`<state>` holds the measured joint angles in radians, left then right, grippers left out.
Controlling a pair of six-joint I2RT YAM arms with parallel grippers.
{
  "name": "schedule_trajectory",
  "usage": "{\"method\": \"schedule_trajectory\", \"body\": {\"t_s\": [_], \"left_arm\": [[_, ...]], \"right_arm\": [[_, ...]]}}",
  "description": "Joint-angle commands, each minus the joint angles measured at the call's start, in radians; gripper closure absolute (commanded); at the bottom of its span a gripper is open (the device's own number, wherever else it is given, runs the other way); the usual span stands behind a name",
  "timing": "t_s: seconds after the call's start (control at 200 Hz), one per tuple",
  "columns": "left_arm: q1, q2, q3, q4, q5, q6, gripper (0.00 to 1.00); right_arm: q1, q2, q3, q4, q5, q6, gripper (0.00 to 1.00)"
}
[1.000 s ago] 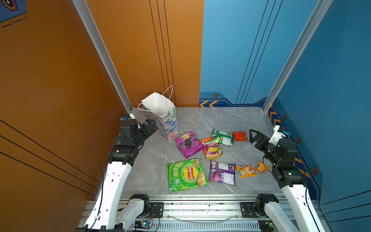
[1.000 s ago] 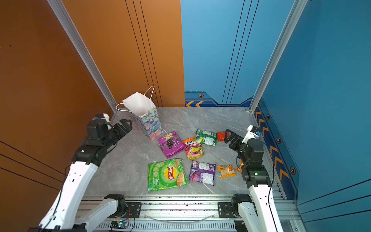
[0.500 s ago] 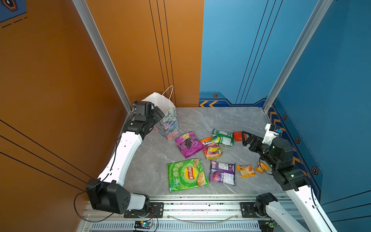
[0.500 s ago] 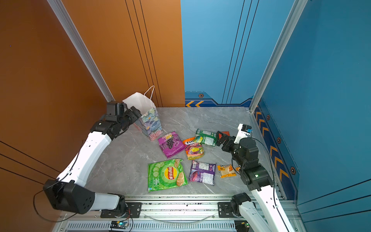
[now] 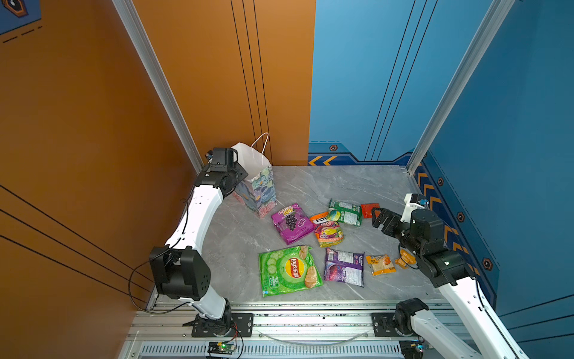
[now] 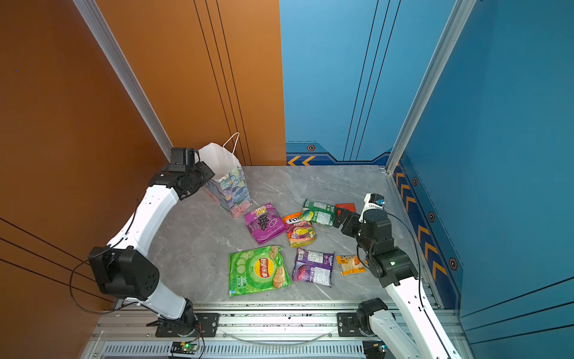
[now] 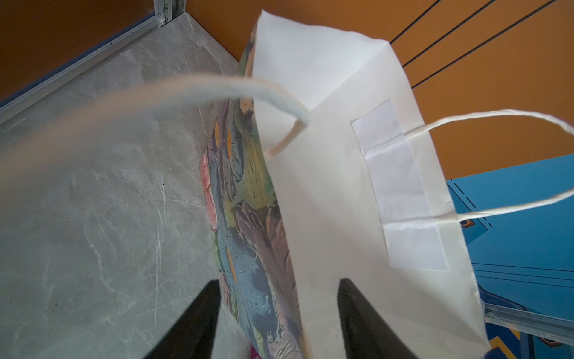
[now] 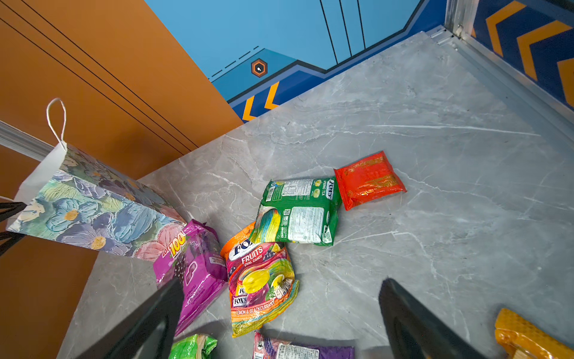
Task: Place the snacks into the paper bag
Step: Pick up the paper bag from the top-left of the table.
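Left wrist camera showed me the left claw [image 7: 278, 281] half-open astride one wall of the floral paper bag [image 7: 326, 186], and the right claw [image 8: 282, 279] gaped empty

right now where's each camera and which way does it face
top views: high over the front rail, looking down at the table; both arms show, left gripper at the paper bag, right gripper near the red packet
left wrist: on the left arm, facing the bag's rim; its fingers straddle the bag wall
right wrist: on the right arm, facing over the snacks toward the bag; its fingers show
shared: all views show the bag
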<state>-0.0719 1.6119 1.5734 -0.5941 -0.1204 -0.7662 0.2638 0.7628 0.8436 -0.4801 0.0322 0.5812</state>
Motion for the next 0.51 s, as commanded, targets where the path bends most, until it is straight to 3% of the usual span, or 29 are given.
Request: {"method": "schedule_trajectory", "body": {"t_s": [0.0, 0.155, 0.32, 0.501], "left_arm": [[0.007, 0.025, 0.03, -0.049, -0.025, 0.041, 0.51], [0.013, 0.029, 0.028, -0.059, -0.023, 0.071, 0.69], [0.048, -0.024, -0.019, -0.036, 0.004, 0.093, 0.96], [0.063, -0.093, -0.012, -0.082, 0.049, 0.157, 1.0]], "right_arm": [[0.008, 0.038, 0.06, -0.05, 0.027, 0.026, 0.0], [0.019, 0.081, 0.085, -0.058, 0.009, 0.038, 0.0], [0.058, 0.13, 0.101, -0.055, 0.008, 0.048, 0.0], [0.134, 0.202, 0.131, -0.056, 0.033, 0.048, 0.0]]}}
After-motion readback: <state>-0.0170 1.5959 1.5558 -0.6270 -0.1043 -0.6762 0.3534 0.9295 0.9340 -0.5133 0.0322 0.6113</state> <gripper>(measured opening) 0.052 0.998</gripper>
